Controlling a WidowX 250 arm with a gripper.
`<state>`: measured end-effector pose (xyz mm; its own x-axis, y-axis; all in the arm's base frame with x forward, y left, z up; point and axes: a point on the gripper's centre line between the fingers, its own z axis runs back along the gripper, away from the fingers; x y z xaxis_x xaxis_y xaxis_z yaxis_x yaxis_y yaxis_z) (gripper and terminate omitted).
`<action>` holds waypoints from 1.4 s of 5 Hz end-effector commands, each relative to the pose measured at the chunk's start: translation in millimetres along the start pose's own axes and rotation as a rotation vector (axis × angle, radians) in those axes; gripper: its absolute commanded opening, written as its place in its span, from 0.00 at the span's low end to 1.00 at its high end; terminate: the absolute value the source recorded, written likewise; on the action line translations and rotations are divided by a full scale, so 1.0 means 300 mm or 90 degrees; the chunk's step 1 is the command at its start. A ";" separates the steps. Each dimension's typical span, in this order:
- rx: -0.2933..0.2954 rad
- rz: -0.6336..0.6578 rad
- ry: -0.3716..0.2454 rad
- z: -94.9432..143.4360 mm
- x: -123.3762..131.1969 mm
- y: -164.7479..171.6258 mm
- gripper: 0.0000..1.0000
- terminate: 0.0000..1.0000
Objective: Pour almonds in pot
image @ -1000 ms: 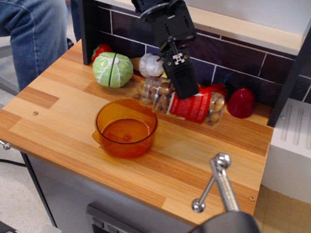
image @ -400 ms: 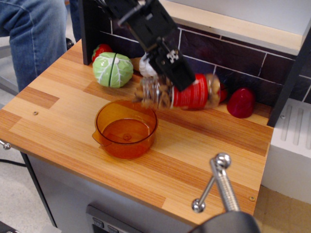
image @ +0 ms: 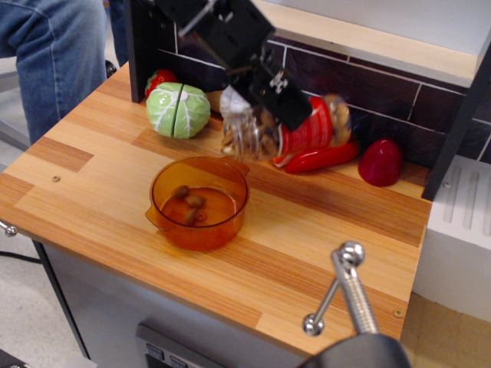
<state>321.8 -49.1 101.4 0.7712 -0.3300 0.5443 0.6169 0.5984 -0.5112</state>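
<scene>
the almonds (image: 261, 136) were in a clear jar (image: 295, 130) with a red label, tipped mouth-down above the far rim of the orange pot (image: 169, 195). about 3 almonds lay in the pot. the black gripper (image: 278, 96) was clamped on the jar. the pot sat on the wooden worktop (image: 322, 230). behind it were a green cabbage (image: 178, 110), a red chili (image: 322, 159) and a red toy vegetable (image: 381, 162).

One pot (image: 199, 202) is counted, with about three almonds (image: 189, 202) seen inside it. One jar (image: 285, 130), one cabbage (image: 178, 110), one red chilli (image: 322, 158) and one red dome-shaped toy (image: 380, 162) are tallied.
</scene>
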 end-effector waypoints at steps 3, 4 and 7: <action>0.157 -0.066 -0.119 0.072 -0.004 -0.050 0.00 0.00; 0.200 -0.054 -0.156 0.068 0.005 -0.026 0.00 0.00; 0.352 -0.017 -0.256 0.005 0.012 -0.011 0.00 0.00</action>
<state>320.4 -44.1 94.8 0.6189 -0.1187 0.7765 0.3804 0.9101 -0.1640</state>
